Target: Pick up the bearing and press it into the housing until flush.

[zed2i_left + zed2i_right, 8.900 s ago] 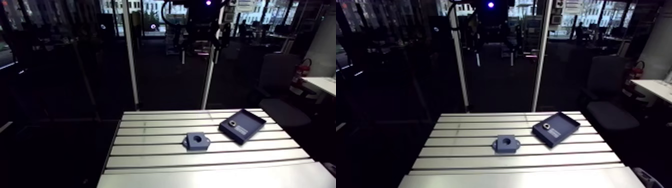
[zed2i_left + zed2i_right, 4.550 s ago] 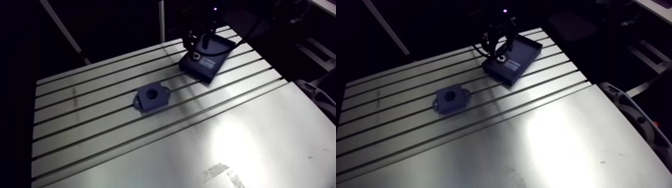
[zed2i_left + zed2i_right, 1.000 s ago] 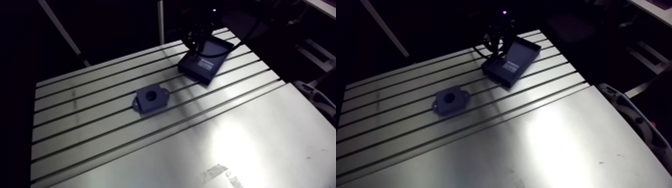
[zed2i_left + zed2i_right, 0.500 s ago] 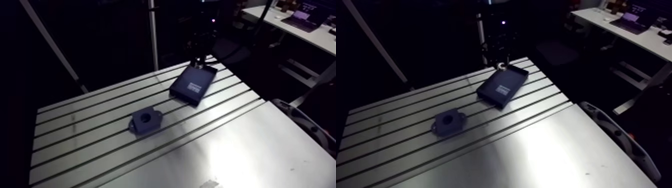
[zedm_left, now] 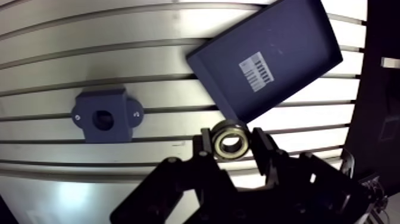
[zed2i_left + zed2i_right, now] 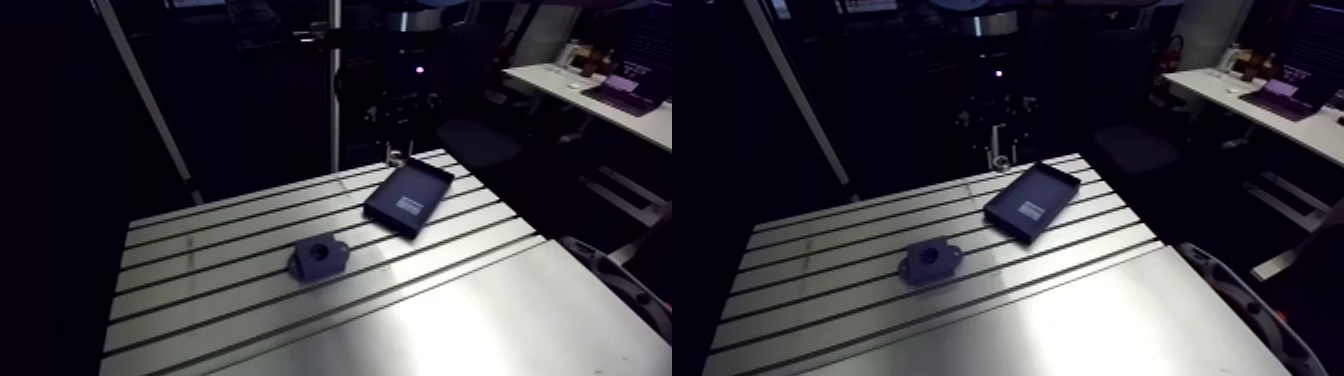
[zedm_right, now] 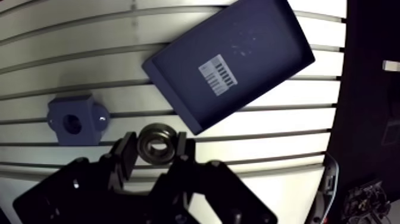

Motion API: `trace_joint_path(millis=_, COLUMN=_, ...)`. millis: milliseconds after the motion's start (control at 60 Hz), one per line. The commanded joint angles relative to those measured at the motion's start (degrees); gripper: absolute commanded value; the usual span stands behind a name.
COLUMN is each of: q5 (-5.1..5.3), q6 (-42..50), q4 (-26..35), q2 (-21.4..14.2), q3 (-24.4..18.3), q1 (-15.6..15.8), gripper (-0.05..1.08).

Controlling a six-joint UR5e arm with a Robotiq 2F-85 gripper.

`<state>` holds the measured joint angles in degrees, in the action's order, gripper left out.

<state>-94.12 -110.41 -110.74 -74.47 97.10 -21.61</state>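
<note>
My tool (image 5: 232, 143) pinches the bearing (image 5: 230, 132) by its rim, up off the bench (image 5: 89, 65) near the tray (image 5: 286, 53). I should centre it over the housing (image 5: 105, 115) bore and keep it level, so it presses in without cocking.

Count: 1 bearing (image 5: 218, 143) in the claw (image 5: 232, 142); 1 housing (image 5: 122, 104) and 1 tray (image 5: 286, 42), both ahead of it; 1 table (image 5: 89, 36) under everything.
</note>
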Motion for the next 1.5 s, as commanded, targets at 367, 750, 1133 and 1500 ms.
trace_joint_path(millis=367, q5=1.87, q6=9.04, q4=-0.22, q2=-4.4, q3=5.77, q1=13.16, gripper=0.72)
trace_joint_path(millis=750, q5=2.06, q6=7.97, q4=-7.9, q2=-4.01, q3=10.4, q1=13.09, gripper=0.72)
trace_joint_path(millis=1133, q5=2.63, q6=7.44, q4=-9.31, q2=-1.26, q3=11.54, q1=13.17, gripper=0.72)
trace_joint_path(millis=1500, q5=2.94, q6=7.27, q4=-14.03, q2=0.78, q3=13.25, q1=13.19, gripper=0.72)
